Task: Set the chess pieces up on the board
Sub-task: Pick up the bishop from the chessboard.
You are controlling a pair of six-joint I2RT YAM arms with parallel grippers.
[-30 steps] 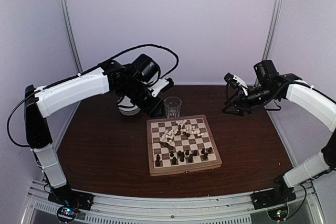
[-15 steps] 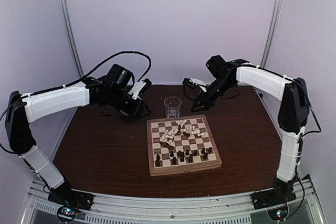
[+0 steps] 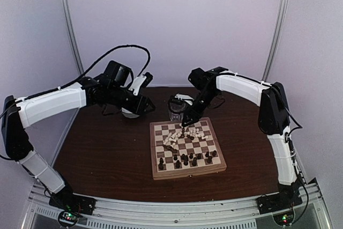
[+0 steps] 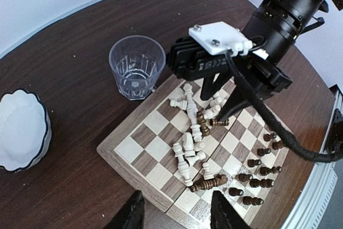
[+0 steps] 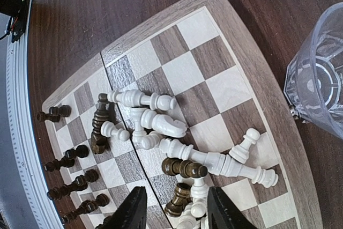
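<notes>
While the right gripper [image 5: 176,210] hangs spread and empty over the toppled chess pieces [image 5: 166,124] heaped mid-board, closing could pinch two at once or roll neighbours off the board [image 5: 265,105]; the glass [image 5: 321,73] just beyond its far rim risks a knock. The left gripper [image 4: 174,215], also spread, waits off the board's far-left corner.
</notes>
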